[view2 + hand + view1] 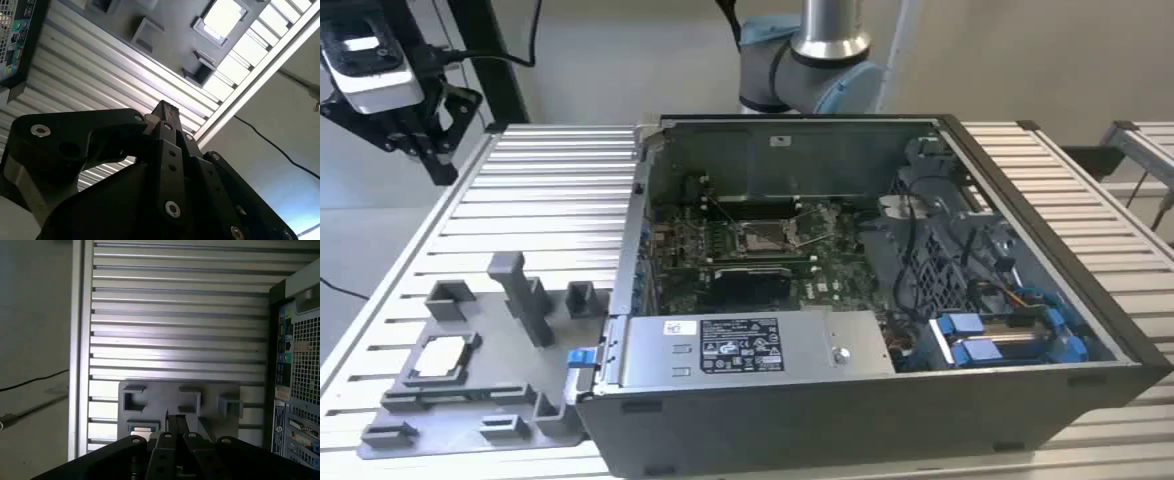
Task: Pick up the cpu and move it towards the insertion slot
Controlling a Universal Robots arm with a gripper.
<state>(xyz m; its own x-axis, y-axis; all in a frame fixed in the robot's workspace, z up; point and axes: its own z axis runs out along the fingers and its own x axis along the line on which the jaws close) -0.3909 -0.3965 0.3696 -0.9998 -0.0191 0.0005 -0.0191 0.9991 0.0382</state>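
A: Gripper?
B: The gripper [165, 106] had its fingers pressed together, gripping nothing, above the slatted table [560, 180].
A: Cpu?
B: The cpu [443, 352] sat in the grey fixture [460, 402], well apart from the gripper. The insertion slot [767, 235] was inside the open case [854, 420].

Ribbed metal table [547, 190]; grey, seemingly concrete floor [35, 315]
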